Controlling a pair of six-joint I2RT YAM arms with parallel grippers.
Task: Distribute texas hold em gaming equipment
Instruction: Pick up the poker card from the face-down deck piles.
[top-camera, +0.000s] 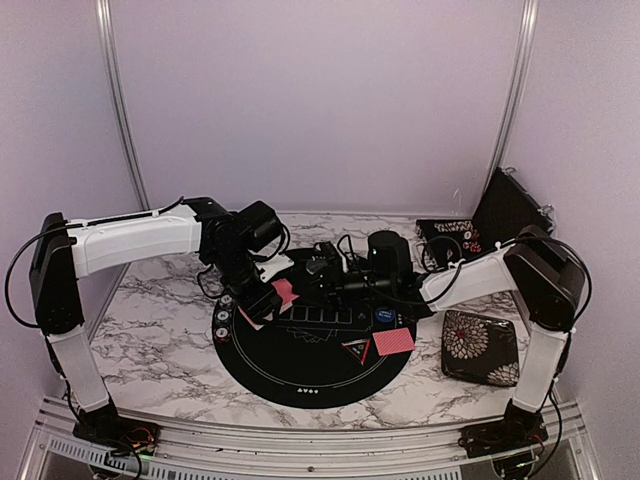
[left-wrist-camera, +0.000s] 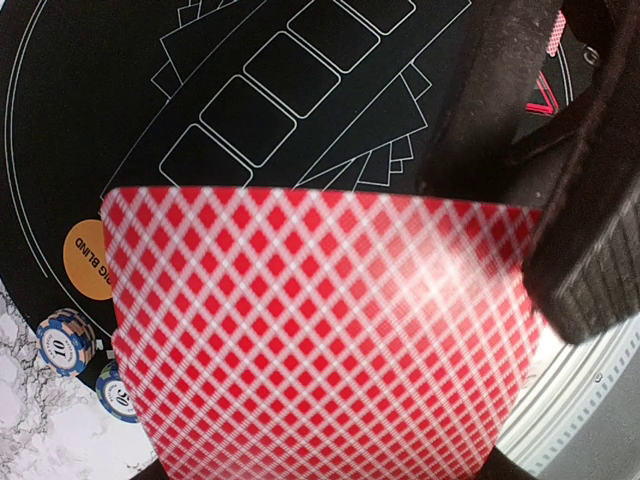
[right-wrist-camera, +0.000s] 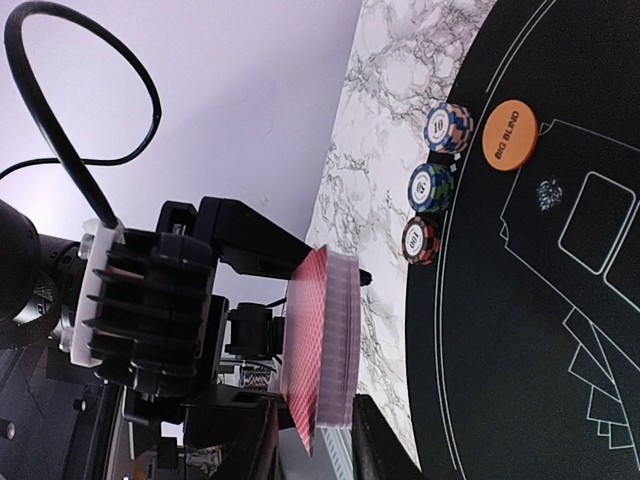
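Reference = round black mat (top-camera: 300, 375) on the marble table (top-camera: 160, 340).
- Near-right part of the mat: a single card (top-camera: 393, 342) lies red back up. The black triangle marker (top-camera: 356, 350) is just beside it, on the side toward the mat's centre.
- Off the mat's right edge: a closed floral case (top-camera: 480, 345) lies flat on the marble.
- A little farther in on the right side of the mat: blue button (top-camera: 383, 316).
- Mat's left edge: three chip stacks (right-wrist-camera: 430, 186) in a row. The orange button (right-wrist-camera: 510, 133), marked BIG BLIND, is just inside the edge beside them.
- Above the mat's far-left: the left gripper (top-camera: 272, 298) is clamped on the deck (left-wrist-camera: 320, 330), held on edge above the mat.
- Above the mat's far-centre: the right gripper (top-camera: 312, 275) faces the deck. Its fingers (right-wrist-camera: 385, 445) sit either side of the deck's end, narrow gap. Can't tell if they're actually pinching it.
- Beyond the mat's far-right: an open case (top-camera: 505, 205) stands against the wall.
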